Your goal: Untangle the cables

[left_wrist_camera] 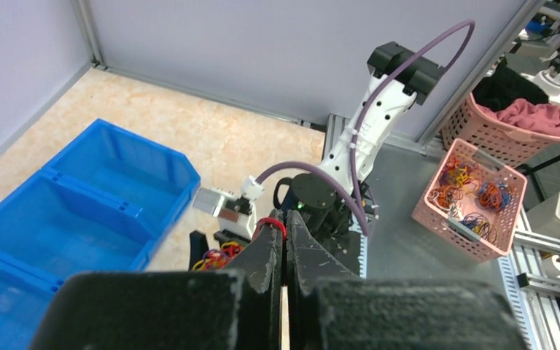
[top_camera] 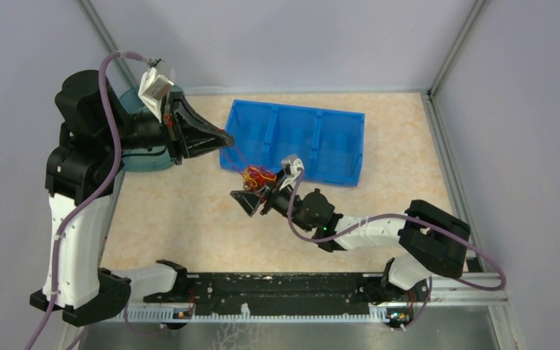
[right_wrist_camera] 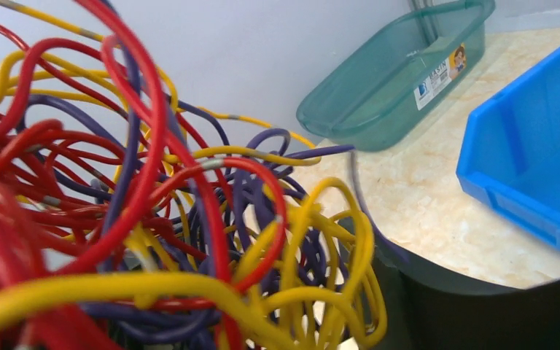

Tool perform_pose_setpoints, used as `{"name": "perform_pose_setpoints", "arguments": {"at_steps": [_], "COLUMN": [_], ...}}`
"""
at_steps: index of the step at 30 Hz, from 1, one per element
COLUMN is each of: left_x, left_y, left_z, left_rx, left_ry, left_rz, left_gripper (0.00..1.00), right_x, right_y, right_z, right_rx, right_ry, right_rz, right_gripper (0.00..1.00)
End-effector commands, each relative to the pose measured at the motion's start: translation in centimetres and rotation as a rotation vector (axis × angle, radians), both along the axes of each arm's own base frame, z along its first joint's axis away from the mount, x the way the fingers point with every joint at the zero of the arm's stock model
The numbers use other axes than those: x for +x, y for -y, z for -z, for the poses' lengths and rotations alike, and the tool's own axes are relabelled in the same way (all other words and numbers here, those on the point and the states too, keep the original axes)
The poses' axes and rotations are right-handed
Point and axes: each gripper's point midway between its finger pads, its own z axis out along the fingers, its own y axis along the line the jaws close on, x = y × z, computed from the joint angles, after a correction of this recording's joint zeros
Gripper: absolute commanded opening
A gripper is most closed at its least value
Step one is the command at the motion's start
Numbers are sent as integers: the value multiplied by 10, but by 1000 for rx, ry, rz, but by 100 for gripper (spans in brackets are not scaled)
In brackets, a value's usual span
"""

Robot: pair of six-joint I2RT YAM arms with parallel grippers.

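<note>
The cables (top_camera: 257, 176) are a tangled ball of red, yellow and dark purple wires, in front of the blue bin. My right gripper (top_camera: 251, 197) is opening around the ball from below; in the right wrist view the cables (right_wrist_camera: 153, 219) fill the left and middle, and only one dark finger (right_wrist_camera: 445, 306) shows. My left gripper (top_camera: 224, 138) is shut on one red wire (left_wrist_camera: 270, 223) at its tips (left_wrist_camera: 286, 224). This wire runs down to the ball (left_wrist_camera: 215, 259), which is lower right of the tips.
A blue three-compartment bin (top_camera: 335, 157) lies behind the ball and shows in the wrist views (left_wrist_camera: 80, 204) (right_wrist_camera: 532, 160). A teal basin (top_camera: 142, 157) (right_wrist_camera: 401, 80) stands at the far left under my left arm. Pink baskets (left_wrist_camera: 474, 197) stand off the table.
</note>
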Motion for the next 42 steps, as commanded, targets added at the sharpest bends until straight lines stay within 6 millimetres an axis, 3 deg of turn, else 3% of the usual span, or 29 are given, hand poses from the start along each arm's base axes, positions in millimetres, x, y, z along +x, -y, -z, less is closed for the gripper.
{"name": "perform_pose_setpoints", "arguments": {"at_steps": [1, 5, 10, 15, 23, 30, 34, 37, 42], "left_x": [-19, -7, -10, -21, -26, -30, -30, -30, -33], "left_y": [-14, -15, -13, -14, -13, -11, -10, -10, -9], "left_z": [-54, -10, 79, 119, 118, 121, 122, 118, 99], "left_rx": [-75, 16, 144, 177, 167, 154, 147, 139, 116], "left_ry": [316, 283, 58, -32, -56, -118, -118, -113, -86], "left_rz": [-50, -65, 6, 51, 78, 102, 104, 107, 121], "left_gripper": [0, 0, 0, 0, 0, 0, 0, 0, 0], "right_x": [-6, -5, -3, -5, -6, -9, -10, -11, -4], "right_y": [27, 40, 41, 32, 18, 7, 1, -3, -2], "right_z": [93, 68, 3, -25, -41, -89, -105, -97, -54], "right_rx": [-260, -225, -157, -138, -77, -18, -25, -49, -108], "right_ry": [-139, -131, -44, 3, 48, 187, 236, 225, 148], "right_rz": [41, 81, 83, 54, 15, 0, -16, -29, 1], "right_gripper": [71, 81, 88, 88, 82, 76, 74, 71, 69]}}
